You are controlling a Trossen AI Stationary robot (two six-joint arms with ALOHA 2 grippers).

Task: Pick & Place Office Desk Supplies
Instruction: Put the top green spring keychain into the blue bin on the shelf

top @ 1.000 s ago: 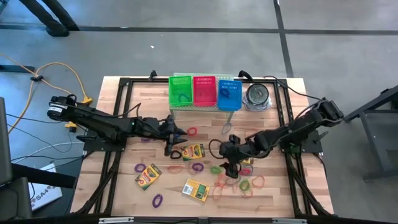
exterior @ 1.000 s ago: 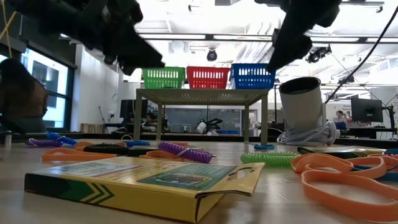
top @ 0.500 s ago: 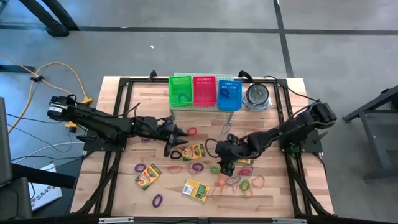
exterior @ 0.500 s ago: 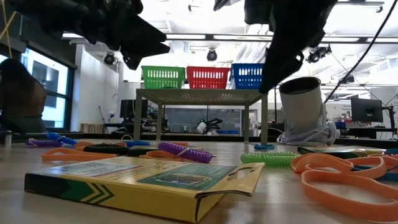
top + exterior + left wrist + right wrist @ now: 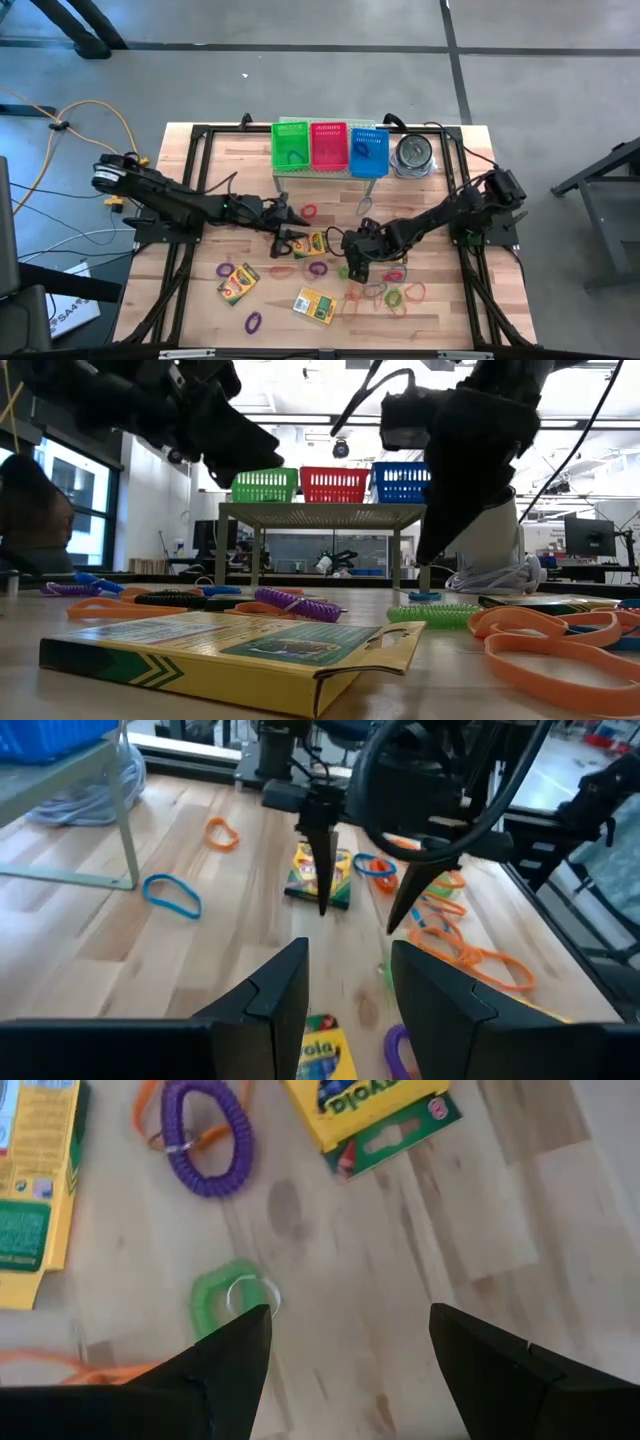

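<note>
Green (image 5: 291,146), red (image 5: 328,146) and blue baskets (image 5: 368,151) line the counter's (image 5: 440,320) far edge; crayon boxes (image 5: 316,305) and bands (image 5: 317,268) lie scattered nearer. Left fingers (image 5: 280,990) and right fingers (image 5: 235,1350) hover parted, empty.

Overhead straight down on whole bench (image 5: 200,290); low at benchtop level, facing baskets; wrists close above boards; green coil (image 5: 228,1302) shared with overhead.
</note>
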